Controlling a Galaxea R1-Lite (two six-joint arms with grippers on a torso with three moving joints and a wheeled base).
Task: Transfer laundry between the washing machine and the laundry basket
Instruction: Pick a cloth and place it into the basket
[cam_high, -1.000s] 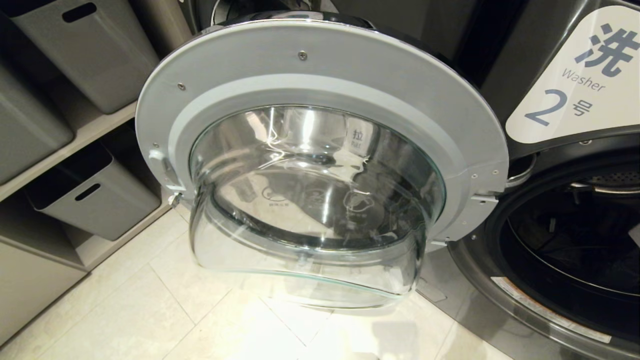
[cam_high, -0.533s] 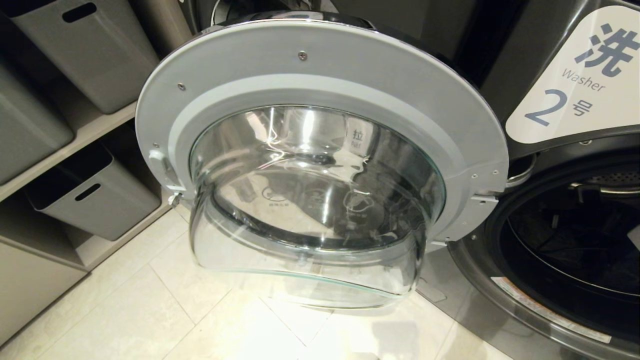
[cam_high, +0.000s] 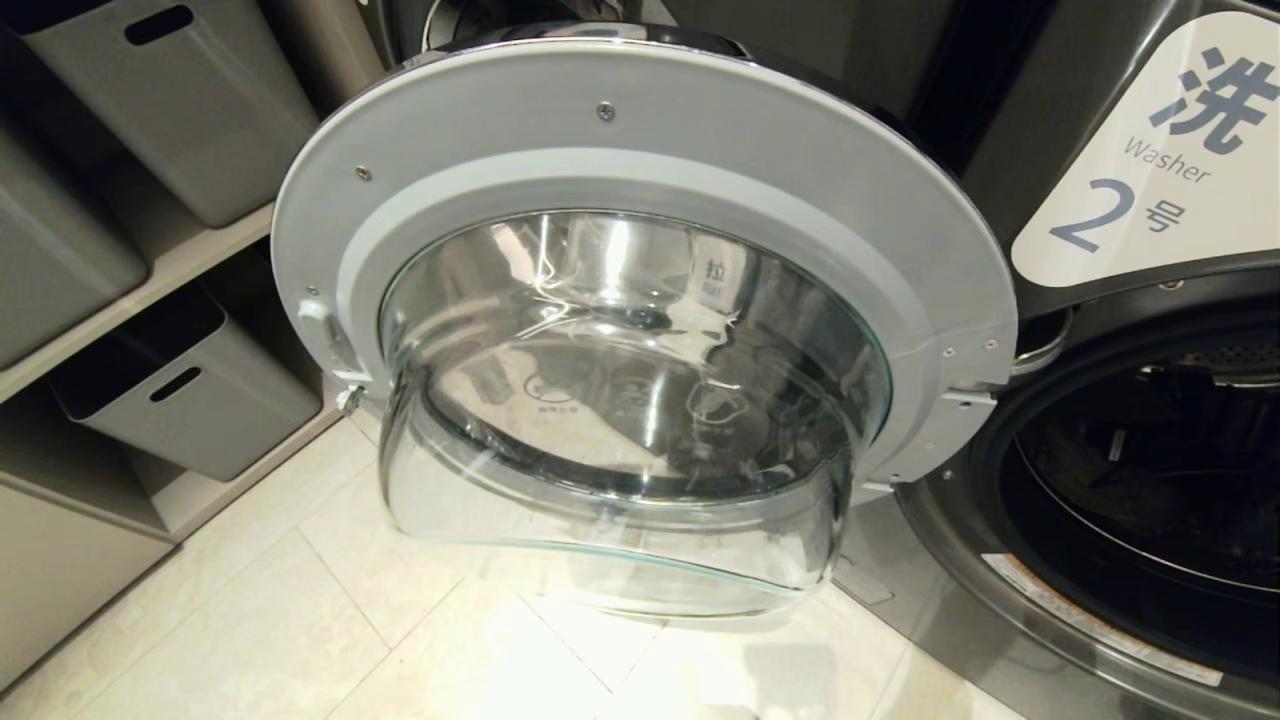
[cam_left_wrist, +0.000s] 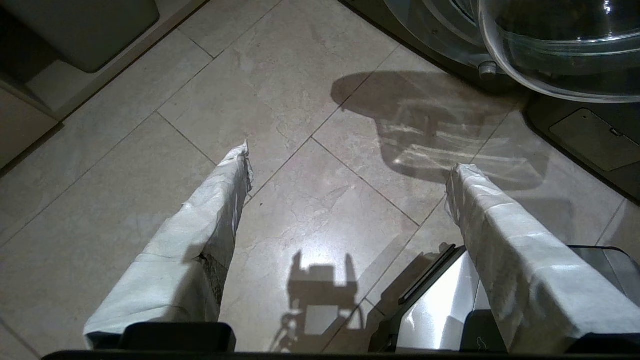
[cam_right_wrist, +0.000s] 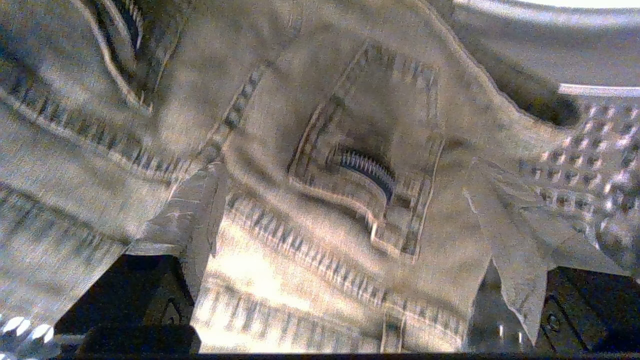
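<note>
The washing machine (cam_high: 1090, 560) stands at the right with its round glass door (cam_high: 640, 150) swung wide open and its drum (cam_high: 1150, 480) dark inside. In the right wrist view a pale denim-like garment (cam_right_wrist: 310, 100) with a zipper fills the picture, lying against the perforated drum wall (cam_right_wrist: 590, 160). My right gripper (cam_right_wrist: 340, 172) is open inside the drum, its wrapped fingers (cam_right_wrist: 195, 210) spread wide with the garment lying between them. My left gripper (cam_left_wrist: 348, 160) hangs open and empty over the floor tiles. The laundry basket is out of view.
Grey bins (cam_high: 190, 390) with handle slots sit on shelves at the left. The open door's glass bowl (cam_left_wrist: 560, 50) juts out over the tiled floor (cam_high: 300, 620). My own silver base (cam_left_wrist: 440, 305) shows below the left gripper.
Dark shapes inside the drum opening have shifted slightly. The door, bins and floor look the same.
</note>
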